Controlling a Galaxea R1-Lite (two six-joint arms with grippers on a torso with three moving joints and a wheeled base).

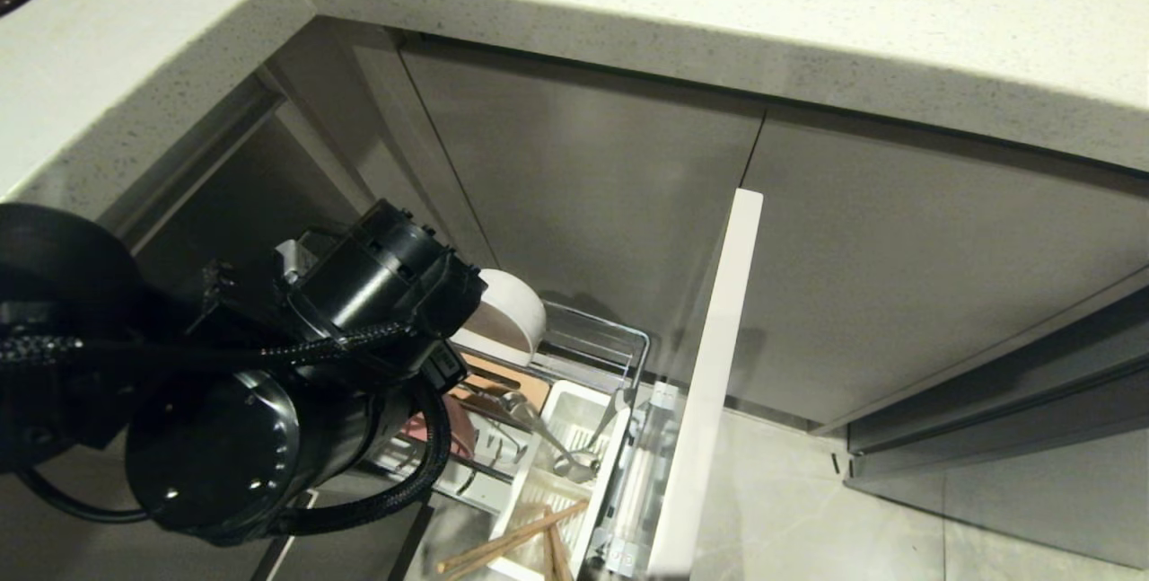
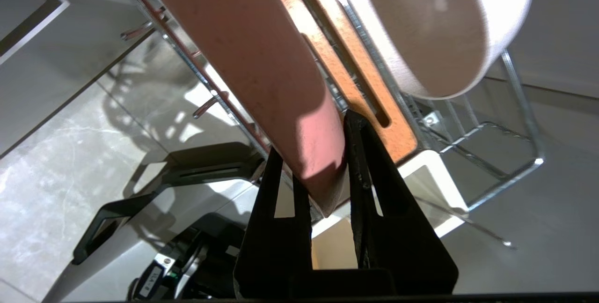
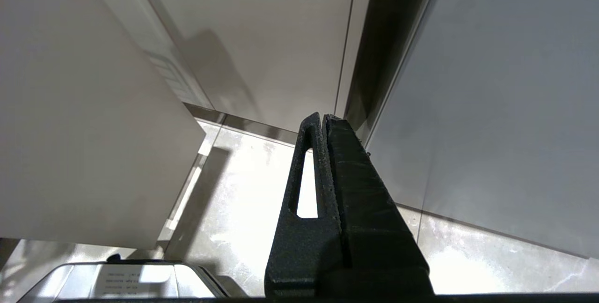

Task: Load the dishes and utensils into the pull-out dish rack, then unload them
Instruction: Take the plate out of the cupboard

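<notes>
We find no readable writing; the small label at the lower left of the right wrist view is too blurred. Our left gripper (image 2: 323, 153) pinches the rim of the pink plate (image 2: 243, 59), standing on edge in the pull-out dish rack (image 1: 619, 338) beside the wooden strip (image 2: 346, 69) and bowl (image 1: 507, 321). Our right gripper (image 3: 324, 120) hangs closed and empty over bare floor (image 3: 243, 209), while the fork (image 1: 548, 437) and chopsticks (image 1: 512, 541) sit in the caddy (image 1: 574, 401) at lower centre of the head view.

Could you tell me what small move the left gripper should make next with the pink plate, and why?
Probably a short lift straight up along the slot. The left gripper has its fingers on either side of the plate rim, the plate stands on edge in the rack, and the bowl sits close beside it, so tilting sideways might knock it.
</notes>
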